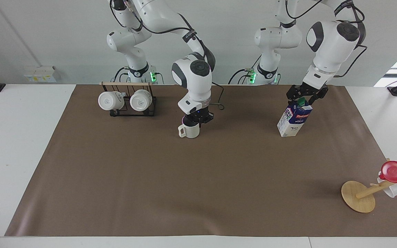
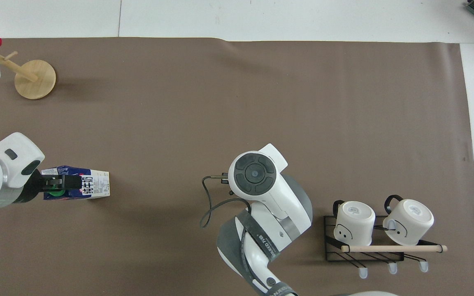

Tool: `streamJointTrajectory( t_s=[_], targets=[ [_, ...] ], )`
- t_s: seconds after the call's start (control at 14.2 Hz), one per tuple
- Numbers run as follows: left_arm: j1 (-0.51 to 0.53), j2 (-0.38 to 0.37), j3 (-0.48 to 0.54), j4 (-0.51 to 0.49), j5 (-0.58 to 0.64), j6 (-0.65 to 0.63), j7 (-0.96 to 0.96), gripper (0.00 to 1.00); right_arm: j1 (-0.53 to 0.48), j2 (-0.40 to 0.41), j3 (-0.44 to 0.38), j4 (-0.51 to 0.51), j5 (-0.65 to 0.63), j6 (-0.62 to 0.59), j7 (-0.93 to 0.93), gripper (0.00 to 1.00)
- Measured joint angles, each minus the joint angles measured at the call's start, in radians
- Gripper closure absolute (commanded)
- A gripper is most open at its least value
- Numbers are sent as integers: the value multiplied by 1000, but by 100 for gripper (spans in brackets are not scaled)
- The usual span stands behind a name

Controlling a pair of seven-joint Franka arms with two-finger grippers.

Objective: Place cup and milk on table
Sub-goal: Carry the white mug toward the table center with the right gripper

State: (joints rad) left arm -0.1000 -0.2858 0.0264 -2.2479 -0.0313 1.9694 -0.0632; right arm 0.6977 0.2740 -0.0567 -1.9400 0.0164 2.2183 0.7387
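One cup (image 1: 190,130), one milk (image 1: 294,119), two racked mugs (image 1: 126,100).

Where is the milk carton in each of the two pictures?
Facing view: the milk stands upright on the brown mat at the picture's right, upper half, under the left gripper.
Overhead view: the milk shows at the left edge, just below mid-height.
Shared landmark: the wooden mug tree, farther from the robots than the milk.
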Motion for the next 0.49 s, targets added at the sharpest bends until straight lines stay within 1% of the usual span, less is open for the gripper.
streamJointTrajectory(
  t_s=[0.35,0.42,0.49],
  targets=[
    [0,0,4,-42,1,55,0,0,3,0,0,0,0,0,-28,100],
    [1,0,4,-47,6,61,1,0,3,0,0,0,0,0,-28,79],
    [1,0,5,-48,15,65,1,0,3,0,0,0,0,0,-28,21]
  ],
)
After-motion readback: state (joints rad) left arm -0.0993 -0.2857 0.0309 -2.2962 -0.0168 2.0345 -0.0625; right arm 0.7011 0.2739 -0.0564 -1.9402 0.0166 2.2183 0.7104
